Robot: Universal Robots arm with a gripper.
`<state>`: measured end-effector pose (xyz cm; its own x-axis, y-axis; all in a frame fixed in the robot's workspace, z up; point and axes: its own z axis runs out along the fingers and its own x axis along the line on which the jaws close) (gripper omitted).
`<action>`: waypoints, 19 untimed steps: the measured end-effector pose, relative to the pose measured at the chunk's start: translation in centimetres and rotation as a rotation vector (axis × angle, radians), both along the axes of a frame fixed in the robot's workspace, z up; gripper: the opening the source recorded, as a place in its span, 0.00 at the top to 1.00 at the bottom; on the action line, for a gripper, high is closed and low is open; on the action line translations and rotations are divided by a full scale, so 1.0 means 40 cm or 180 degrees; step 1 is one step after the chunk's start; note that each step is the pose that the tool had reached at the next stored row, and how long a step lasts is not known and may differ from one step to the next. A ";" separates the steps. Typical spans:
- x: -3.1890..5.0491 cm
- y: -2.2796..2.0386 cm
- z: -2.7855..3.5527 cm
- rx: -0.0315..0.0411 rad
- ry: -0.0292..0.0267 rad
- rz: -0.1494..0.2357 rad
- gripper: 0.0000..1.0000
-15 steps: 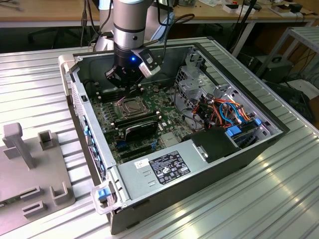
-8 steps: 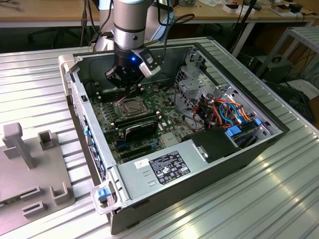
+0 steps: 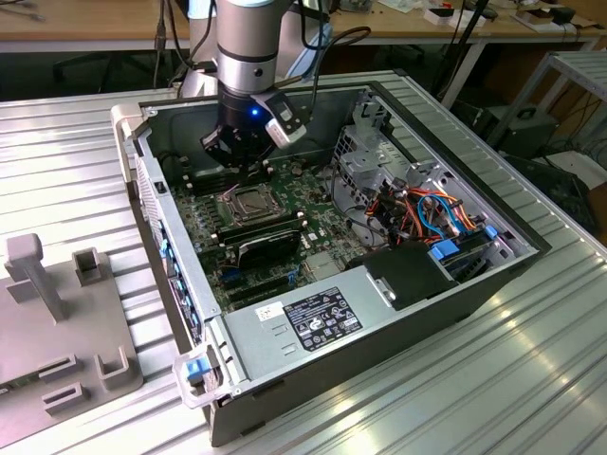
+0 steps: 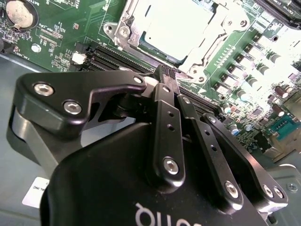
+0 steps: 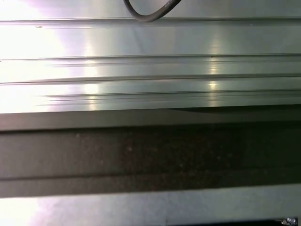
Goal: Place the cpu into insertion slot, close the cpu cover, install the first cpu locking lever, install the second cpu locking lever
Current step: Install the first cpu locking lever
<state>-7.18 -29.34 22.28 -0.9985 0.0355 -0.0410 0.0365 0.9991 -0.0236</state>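
In the exterior view my gripper (image 3: 239, 171) hangs inside an open computer case, just behind the insertion slot (image 3: 248, 203) on the green board. The second wrist view shows the cpu (image 4: 176, 26), a dull silver square, lying flat in the insertion slot (image 4: 123, 29). The cpu cover (image 4: 207, 54), a thin silver frame, lies down around it. My gripper (image 4: 165, 74) is shut, its black fingertips (image 4: 162, 77) pressed together just above the socket's near edge. Nothing shows between them. I cannot tell whether they touch a locking lever.
Long black memory slots (image 4: 110, 56) run beside the socket, and a coin battery (image 4: 19, 13) sits further off. The case also holds a black card (image 3: 267, 245), a power supply (image 3: 318, 318) and a drive cage with coloured cables (image 3: 432, 210). A grey fixture (image 3: 57, 313) stands on the ribbed aluminium table (image 5: 150, 70).
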 end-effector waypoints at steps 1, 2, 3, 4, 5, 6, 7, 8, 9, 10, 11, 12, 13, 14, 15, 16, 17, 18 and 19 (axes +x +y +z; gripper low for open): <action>0.002 0.000 0.000 0.0000 0.0000 0.0000 0.89; 0.004 0.000 0.000 0.0000 0.0000 0.0000 0.89; 0.005 0.000 0.000 0.0000 0.0000 0.0000 0.89; 0.006 0.000 0.000 0.0000 -0.0001 0.0000 0.89; 0.008 0.000 -0.001 0.0000 0.0000 0.0000 0.89; 0.009 0.000 -0.001 0.0000 0.0000 0.0000 0.89; 0.010 0.000 -0.002 0.0000 0.0000 0.0000 0.89; 0.011 0.000 -0.002 -0.0001 0.0000 0.0000 0.89; 0.011 0.000 -0.003 0.0000 0.0000 0.0000 0.89; 0.012 0.000 -0.004 0.0000 0.0000 0.0000 0.89; 0.013 0.000 -0.005 0.0000 0.0000 0.0000 0.89; 0.015 0.000 -0.007 0.0000 0.0000 0.0000 0.89; 0.016 0.000 -0.008 0.0000 0.0000 0.0000 0.89; 0.018 0.000 -0.011 0.0000 0.0000 0.0000 0.89; 0.022 0.000 -0.013 -0.0001 0.0000 0.0000 0.89; 0.025 0.000 -0.015 0.0000 0.0000 0.0000 0.89; 0.027 0.000 -0.016 0.0000 0.0000 0.0000 0.89; 0.029 0.000 -0.018 0.0000 0.0000 0.0000 0.89; 0.030 0.000 -0.019 0.0000 0.0000 0.0000 0.89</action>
<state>-5.98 -29.33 21.52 -0.9985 0.0355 -0.0410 0.0365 0.9991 -0.0237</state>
